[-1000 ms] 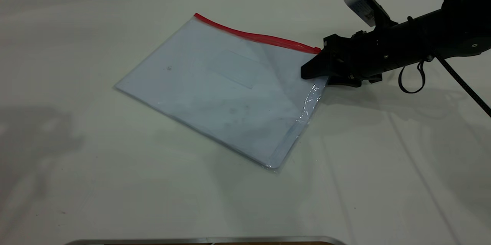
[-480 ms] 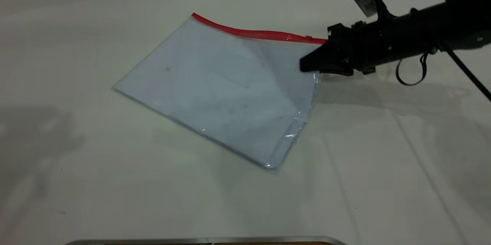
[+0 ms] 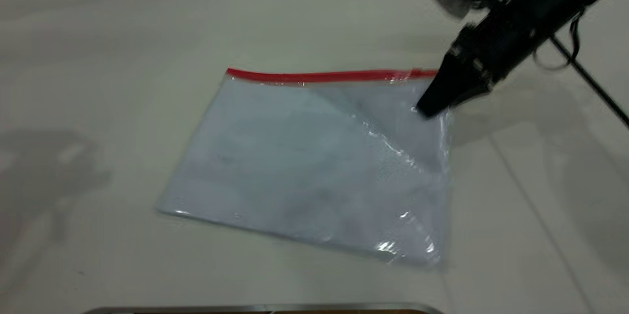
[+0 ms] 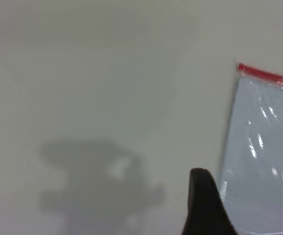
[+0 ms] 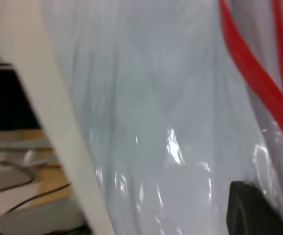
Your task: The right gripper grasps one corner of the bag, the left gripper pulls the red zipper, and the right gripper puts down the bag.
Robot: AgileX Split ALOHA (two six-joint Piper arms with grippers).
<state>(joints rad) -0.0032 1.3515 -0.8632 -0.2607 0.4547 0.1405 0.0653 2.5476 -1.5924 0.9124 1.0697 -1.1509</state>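
Observation:
The bag [image 3: 314, 166] is a clear pouch with white sheets inside, its near edge on the white table [image 3: 123, 34]. The red zipper [image 3: 324, 76] runs level along its far edge. My right gripper [image 3: 428, 106] comes in from the upper right and is shut on the bag's far right corner, holding that corner up just below the zip's end. The right wrist view shows the bag [image 5: 146, 98], the zipper [image 5: 249, 73] and one black fingertip [image 5: 251, 210] against the plastic. My left gripper [image 4: 205, 205] is outside the exterior view, a little left of the bag's left edge [image 4: 264, 147].
A metal rim [image 3: 265, 308] runs along the table's near edge. The left arm's shadow [image 3: 44, 166] lies on the table at the left. The right arm's black cable [image 3: 589, 83] trails down at the far right.
My right gripper has risen and tilted steeply down with the corner held. The bag has swung round, its zip now level, and slid toward the near edge.

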